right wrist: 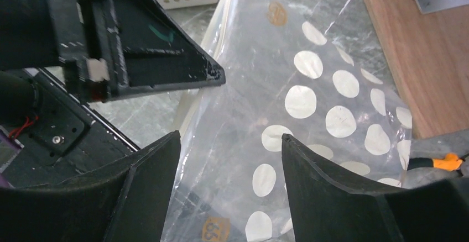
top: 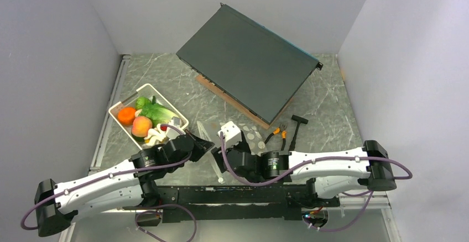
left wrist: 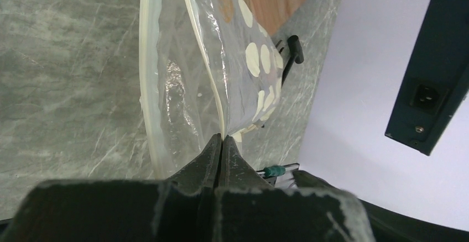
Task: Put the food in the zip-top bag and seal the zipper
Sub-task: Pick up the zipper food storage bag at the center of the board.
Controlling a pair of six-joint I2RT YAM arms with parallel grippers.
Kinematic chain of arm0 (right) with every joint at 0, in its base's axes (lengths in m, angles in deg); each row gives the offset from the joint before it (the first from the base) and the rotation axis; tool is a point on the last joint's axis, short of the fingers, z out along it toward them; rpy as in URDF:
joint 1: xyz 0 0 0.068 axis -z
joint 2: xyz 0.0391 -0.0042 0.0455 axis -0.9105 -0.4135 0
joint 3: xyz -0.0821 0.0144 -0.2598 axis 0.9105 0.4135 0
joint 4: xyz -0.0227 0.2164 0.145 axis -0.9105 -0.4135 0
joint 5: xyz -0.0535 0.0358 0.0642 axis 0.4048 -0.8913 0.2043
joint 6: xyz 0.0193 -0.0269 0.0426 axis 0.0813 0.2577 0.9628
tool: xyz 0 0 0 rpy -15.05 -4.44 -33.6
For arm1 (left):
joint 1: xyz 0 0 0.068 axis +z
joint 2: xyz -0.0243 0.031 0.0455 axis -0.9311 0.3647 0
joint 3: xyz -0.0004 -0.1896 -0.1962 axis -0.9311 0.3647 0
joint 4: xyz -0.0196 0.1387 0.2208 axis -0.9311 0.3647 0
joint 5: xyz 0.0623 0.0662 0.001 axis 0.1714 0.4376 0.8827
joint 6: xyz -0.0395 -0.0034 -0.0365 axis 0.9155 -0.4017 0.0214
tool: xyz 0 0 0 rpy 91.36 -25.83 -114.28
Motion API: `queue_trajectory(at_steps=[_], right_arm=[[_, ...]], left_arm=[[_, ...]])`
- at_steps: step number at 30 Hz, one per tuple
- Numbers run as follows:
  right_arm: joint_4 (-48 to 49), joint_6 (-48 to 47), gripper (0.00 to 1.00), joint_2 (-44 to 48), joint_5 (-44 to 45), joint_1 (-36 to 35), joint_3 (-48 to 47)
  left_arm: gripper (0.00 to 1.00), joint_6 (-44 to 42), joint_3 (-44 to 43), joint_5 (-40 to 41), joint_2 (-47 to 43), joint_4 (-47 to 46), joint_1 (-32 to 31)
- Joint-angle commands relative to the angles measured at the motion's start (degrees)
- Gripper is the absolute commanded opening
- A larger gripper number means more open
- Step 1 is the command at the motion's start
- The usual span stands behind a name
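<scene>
The food lies in a white perforated basket (top: 118, 108) at the left: an orange (top: 126, 115), leafy lettuce (top: 157, 112), a green fruit (top: 142, 102) and white mushrooms (top: 155, 137). The clear zip-top bag (right wrist: 309, 98) with white dots lies on the table between the arms. My left gripper (left wrist: 222, 138) is shut on the bag's mouth edge, pinching the whitish zipper (left wrist: 206, 48) strip and lifting that lip. My right gripper (right wrist: 230, 140) hovers over the bag with its jaws apart, bag film showing between the fingertips (right wrist: 172, 140). No food shows inside the bag.
A dark flat device (top: 249, 59) rests tilted on a wooden board (top: 232, 101) at the back. Orange-handled pliers (top: 276, 134) and a black tool (top: 296, 126) lie right of the bag. Walls close in on three sides.
</scene>
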Motion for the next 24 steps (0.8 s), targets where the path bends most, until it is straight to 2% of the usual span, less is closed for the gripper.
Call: queue_trajectory(at_steps=[1, 7, 12, 16, 19, 22, 24], right_arm=[[7.1, 1.9, 0.69, 0.0, 0.6, -0.2, 2.5], [9.1, 1.4, 0.68, -0.6, -1.9, 0.1, 3.0], [13.5, 0.7, 0.74, 0.0, -4.8, 0.2, 5.6], [9.2, 2.7, 0.72, -1.9, -2.2, 0.2, 2.9], [9.0, 5.3, 0.55, -2.5, 1.2, 0.3, 4.5], [11.3, 5.1, 0.34, -1.9, 1.2, 0.2, 5.9], [10.6, 4.9, 0.1, -1.6, 1.6, 0.3, 5.0]], left_arm=[[0.0, 0.3, -1.0, -0.1, -1.3, -0.3, -0.3], [0.0, -4.1, -1.8, -1.6, -2.7, -2.1, -0.3], [0.0, -5.7, 0.7, -4.6, -3.1, -7.2, -0.3], [0.0, -6.6, 0.8, -5.8, -4.3, -10.8, -0.3], [0.0, -5.7, 0.5, -5.2, -4.3, -9.3, -1.1], [0.0, -5.4, 1.4, -5.8, -3.6, -11.3, -1.5], [0.0, -6.0, 0.0, -5.4, -2.6, -8.9, -1.5]])
